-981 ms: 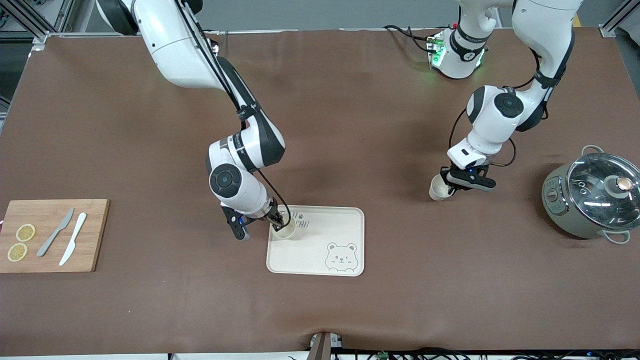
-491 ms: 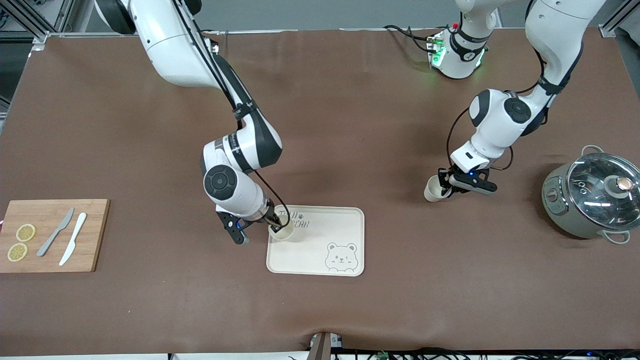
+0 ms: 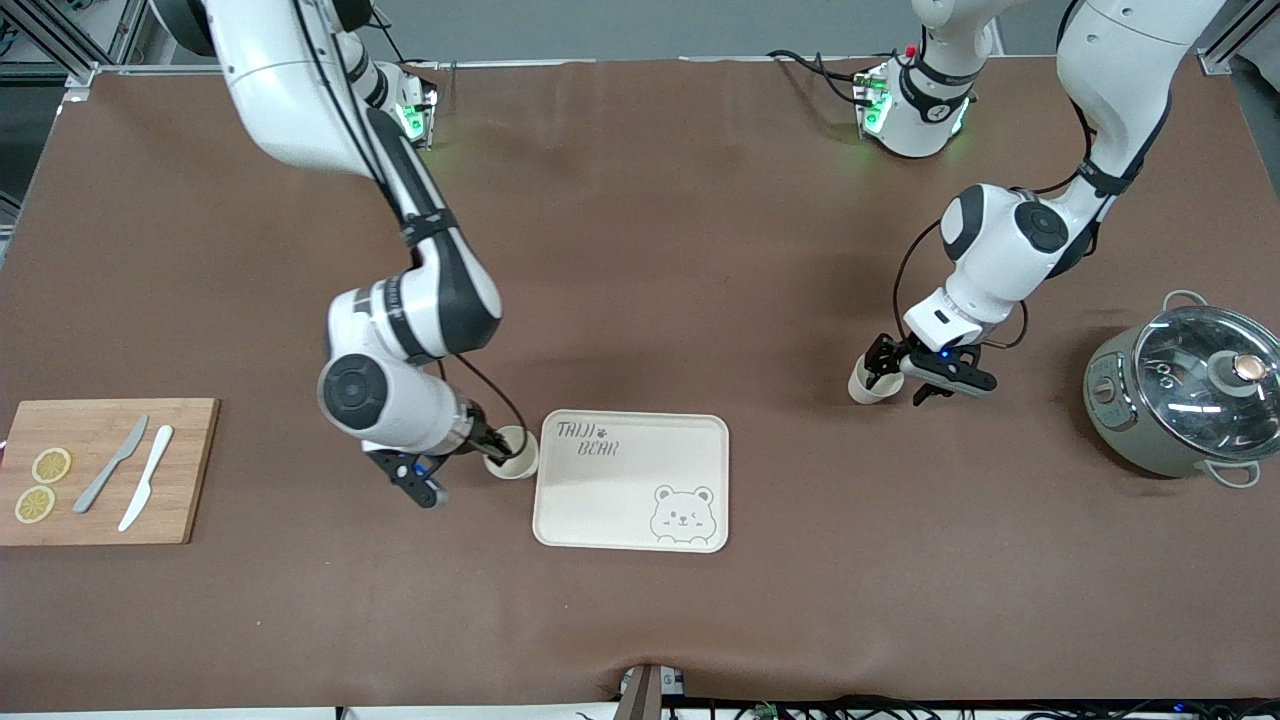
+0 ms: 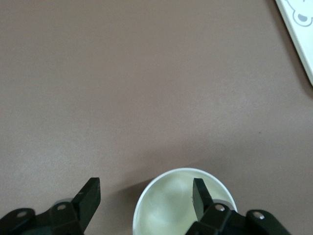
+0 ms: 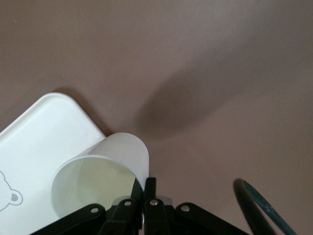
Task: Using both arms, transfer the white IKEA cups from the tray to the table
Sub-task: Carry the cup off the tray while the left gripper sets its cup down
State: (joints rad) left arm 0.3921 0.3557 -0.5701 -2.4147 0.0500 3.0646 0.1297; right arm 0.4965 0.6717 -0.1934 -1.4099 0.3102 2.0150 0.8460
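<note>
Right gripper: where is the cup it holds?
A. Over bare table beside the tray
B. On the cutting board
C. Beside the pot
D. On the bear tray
A: the right gripper pinches the cup by its rim just off the tray's edge, toward the right arm's end.

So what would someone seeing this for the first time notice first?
Two white arms, each at a small cream cup. The right hand pinches the rim of one cup just off the bear tray, toward the right arm's end of the table. The left hand stands open astride the rim of the other cup, between the tray and the steel pot.
</note>
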